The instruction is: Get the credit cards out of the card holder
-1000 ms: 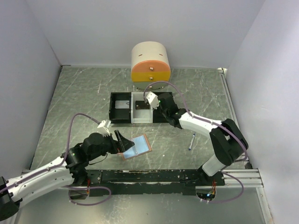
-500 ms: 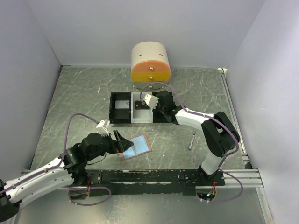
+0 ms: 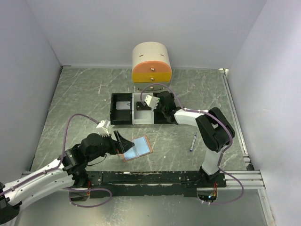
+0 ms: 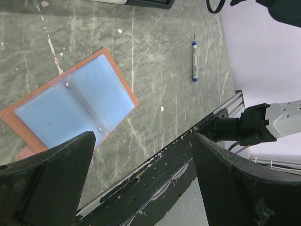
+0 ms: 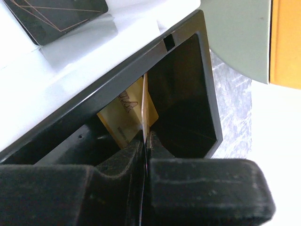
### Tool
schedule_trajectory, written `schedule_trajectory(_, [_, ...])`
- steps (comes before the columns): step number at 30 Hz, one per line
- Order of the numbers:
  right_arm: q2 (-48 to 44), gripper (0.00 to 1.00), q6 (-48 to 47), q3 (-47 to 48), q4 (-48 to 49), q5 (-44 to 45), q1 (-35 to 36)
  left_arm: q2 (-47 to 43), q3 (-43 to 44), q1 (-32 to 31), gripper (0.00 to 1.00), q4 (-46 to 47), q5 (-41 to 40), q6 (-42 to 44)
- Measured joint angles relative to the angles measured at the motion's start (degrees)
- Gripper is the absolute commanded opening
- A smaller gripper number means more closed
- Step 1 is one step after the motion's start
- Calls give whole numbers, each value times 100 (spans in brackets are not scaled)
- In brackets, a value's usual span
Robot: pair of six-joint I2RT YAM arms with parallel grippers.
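- Right gripper [image 5: 145, 141] pinches the orange-gold card [image 5: 123, 117] inside a black tray [image 5: 197, 94] compartment.
- Left gripper [image 4: 141, 141], spread wide, hangs over the open card holder [image 4: 75, 106] on the desk [image 4: 160, 70].

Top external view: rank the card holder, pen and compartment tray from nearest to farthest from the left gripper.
1. Card holder: lies open right beside the left gripper, just to its right in this view.
2. Compartment tray: farther back on the table, toward the rear wall.
3. Pen: well off to the right, near the right arm.
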Motion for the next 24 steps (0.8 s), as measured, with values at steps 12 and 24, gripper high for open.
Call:
schedule_trajectory(12, [168, 20, -76, -4, 98, -72, -7, 31, 46, 0, 94, -35, 2, 24])
schedule_trajectory(24, [155, 43, 81, -48, 160, -125, -61, 306, 46, 0, 93, -26, 9, 44])
